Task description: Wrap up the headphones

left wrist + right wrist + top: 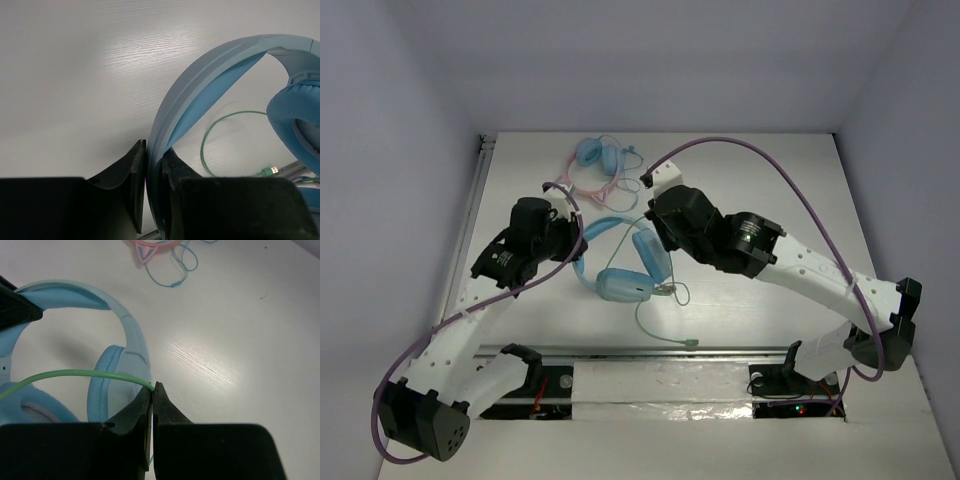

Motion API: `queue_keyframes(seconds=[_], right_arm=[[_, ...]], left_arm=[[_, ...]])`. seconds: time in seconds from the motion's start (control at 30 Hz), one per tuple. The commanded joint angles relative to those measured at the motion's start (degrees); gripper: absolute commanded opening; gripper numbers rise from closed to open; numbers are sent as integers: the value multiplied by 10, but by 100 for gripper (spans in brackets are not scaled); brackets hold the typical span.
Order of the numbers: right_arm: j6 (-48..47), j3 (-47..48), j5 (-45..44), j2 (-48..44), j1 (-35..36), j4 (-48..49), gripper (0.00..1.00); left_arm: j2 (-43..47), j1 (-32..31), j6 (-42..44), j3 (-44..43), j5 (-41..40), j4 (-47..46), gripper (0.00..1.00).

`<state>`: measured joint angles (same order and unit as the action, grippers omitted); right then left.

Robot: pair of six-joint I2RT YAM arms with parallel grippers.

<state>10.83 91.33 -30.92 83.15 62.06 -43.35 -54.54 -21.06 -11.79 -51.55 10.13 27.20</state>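
Note:
The light-blue headphones (623, 272) are held up above mid-table, cups toward the near edge. My left gripper (576, 243) is shut on their headband (210, 75), which is clamped between the two fingers (154, 150). One padded cup (297, 125) shows on the right of the left wrist view. My right gripper (655, 226) is shut on the thin pale green cable (75, 373), pinched at the fingertips (154, 386) above the other cup (112, 382). From the headphones the cable (645, 318) loops toward the near edge and ends in a plug (691, 343).
A smaller blue-cupped pair with a pink cat-ear headband (595, 160) and its thin blue cord (175, 265) lies at the back of the table. A metal rail (620, 351) runs along the near edge, between the arm bases. White walls enclose the table.

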Motion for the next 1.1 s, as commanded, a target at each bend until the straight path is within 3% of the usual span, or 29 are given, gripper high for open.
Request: queue_keyframes(seconds=[0.0, 0.1, 0.3, 0.47, 0.63, 0.8, 1.07], right_arm=[[-11, -11, -23, -14, -12, 2, 0], [-17, -19, -5, -7, -28, 13, 0], [2, -74, -6, -39, -41, 52, 0], [27, -110, -6, -91, -41, 86, 14], [36, -171, 40, -121, -69, 144, 22], [53, -258, 103, -168, -95, 258, 22], [86, -413, 260, -219, -149, 497, 29]], left_arm=[[8, -12, -4, -22, 77, -46, 0], [13, -19, -1, -10, 150, -68, 0], [30, -19, -17, -5, 162, -94, 0], [22, -19, -27, -17, 106, -100, 0], [15, -19, -34, -22, 166, -121, 0], [17, -19, -43, -57, 147, -114, 0], [1, -19, -72, -102, 201, -130, 0]])
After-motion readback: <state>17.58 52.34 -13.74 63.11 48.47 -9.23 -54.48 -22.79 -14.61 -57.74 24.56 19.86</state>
